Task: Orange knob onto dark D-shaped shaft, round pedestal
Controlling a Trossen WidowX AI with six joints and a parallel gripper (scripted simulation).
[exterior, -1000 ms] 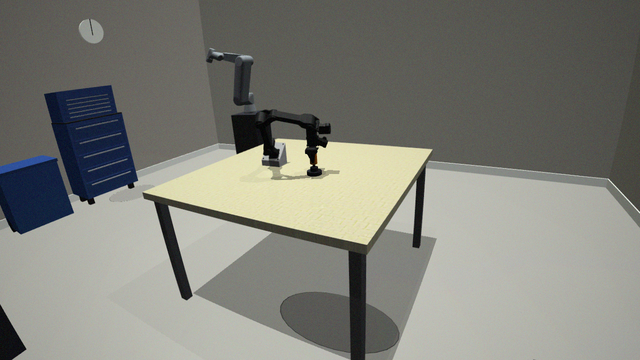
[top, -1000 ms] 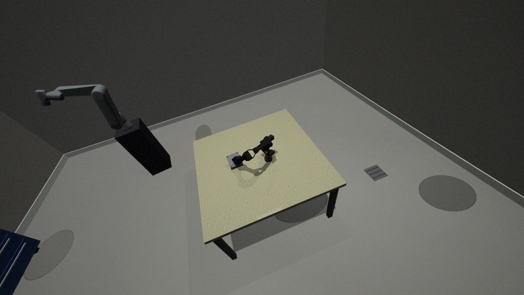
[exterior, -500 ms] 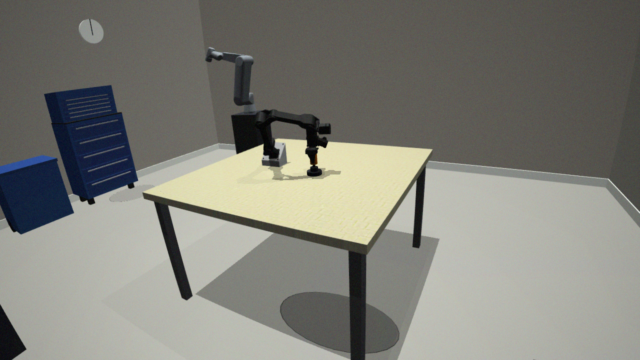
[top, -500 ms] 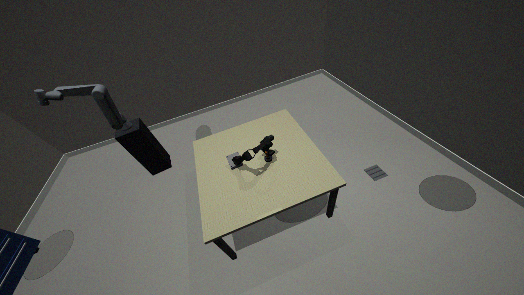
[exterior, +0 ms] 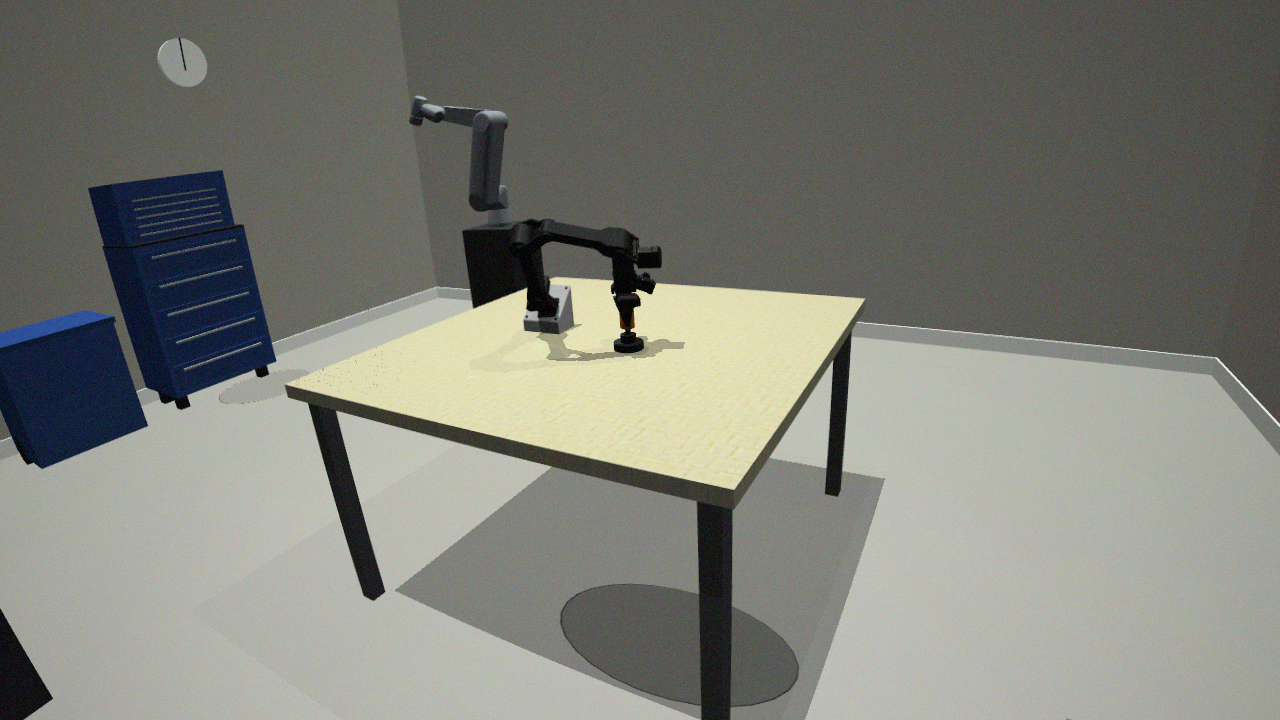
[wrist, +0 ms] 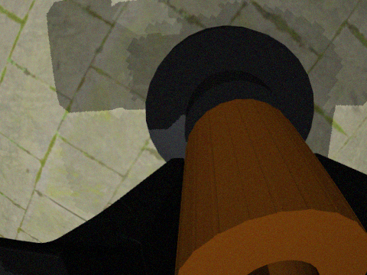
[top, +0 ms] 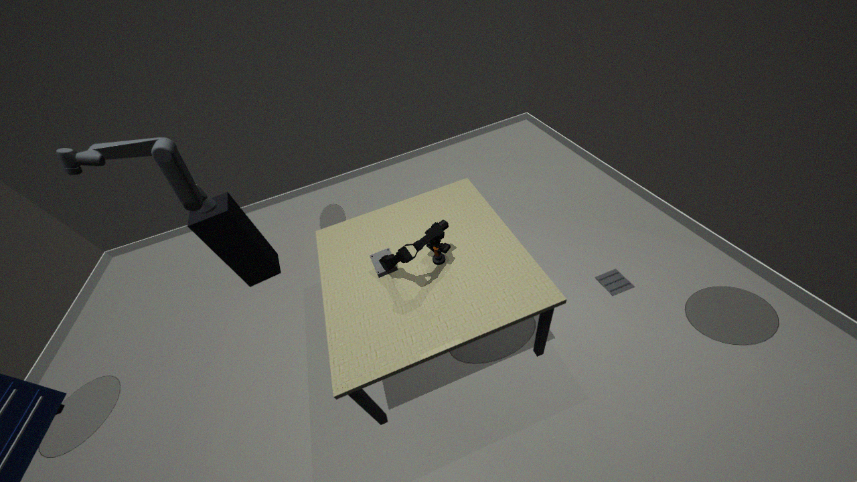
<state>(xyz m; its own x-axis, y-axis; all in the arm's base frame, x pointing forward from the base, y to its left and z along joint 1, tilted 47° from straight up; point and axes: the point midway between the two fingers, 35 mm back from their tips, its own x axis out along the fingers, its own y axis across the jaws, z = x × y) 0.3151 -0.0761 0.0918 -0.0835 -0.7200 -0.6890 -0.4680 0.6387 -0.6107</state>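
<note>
My orange knob (top: 436,252) (wrist: 248,164), a long faceted cylinder with a hole in its near end, stands roughly upright in my hand (top: 438,248) (exterior: 627,317) (wrist: 246,168), above the dark round pedestal (top: 439,260) (exterior: 628,345) (wrist: 229,50), whose stepped, disc-like base rests flat on the surface (top: 443,311) (exterior: 537,394) (wrist: 88,153); the shaft is hidden from me

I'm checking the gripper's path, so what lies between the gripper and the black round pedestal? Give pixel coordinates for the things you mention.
The orange cylindrical knob (top: 436,252) (wrist: 252,164), clamped in the gripper (exterior: 627,315) and above the pedestal (top: 439,259) (exterior: 628,344) (wrist: 225,50), as the exterior view shows.
</note>
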